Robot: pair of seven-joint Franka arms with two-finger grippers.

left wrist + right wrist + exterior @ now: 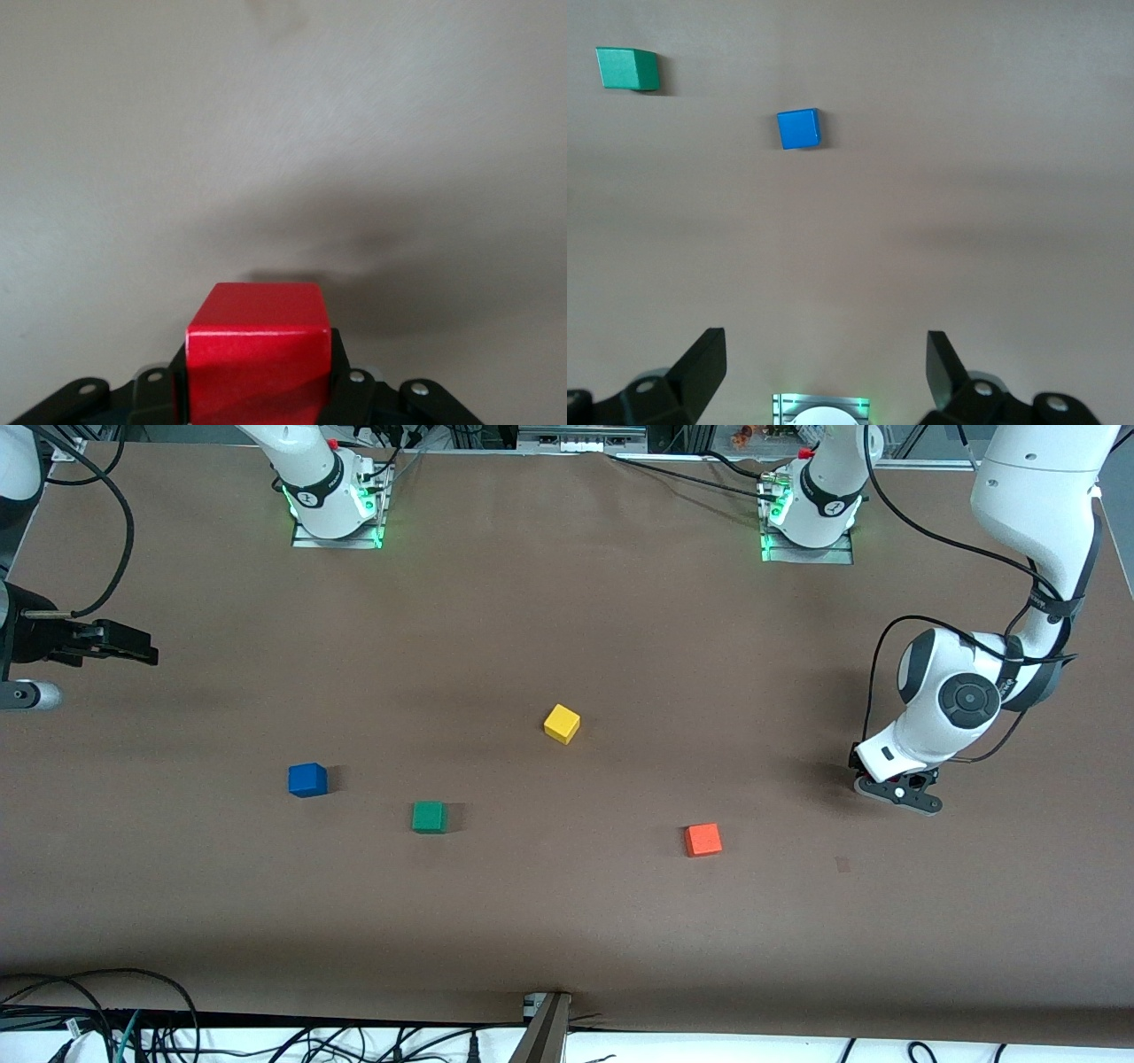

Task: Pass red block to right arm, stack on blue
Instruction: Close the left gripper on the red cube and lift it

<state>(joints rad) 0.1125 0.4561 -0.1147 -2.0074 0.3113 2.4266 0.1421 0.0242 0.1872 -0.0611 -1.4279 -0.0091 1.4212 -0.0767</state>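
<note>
While the left gripper (897, 790) sits low over the brown worktop (567, 921) near the edge at the left arm's end, its black linkage fingers (350, 390) pinch the small bright red cube (257, 363). The wrist view shows the red block filling the space between the jaws, with its shadow on the surface close beneath; in the front view the wrist hides it entirely. Whether the block touches the table or is just lifted, I cannot tell.

The right gripper (133, 646) hangs in the air by the worktop edge at the right arm's end, waiting, its slim black fingers (700, 363) spread wide with nothing between them. Its wrist view looks down on the small solid blue cube (800, 128) and the green cube (627, 69). The blue cube (307, 779) rests toward the right arm's end, the green cube (429, 816) beside it and nearer the front edge.

The red block looks rigid and light, with flat, smooth, slightly glossy faces (probably painted wood or plastic), so it should not deform, though it could slip under a weak squeeze. For the handover, the receiving fingers would best close on the pair of flat faces left free, square to them.
</note>
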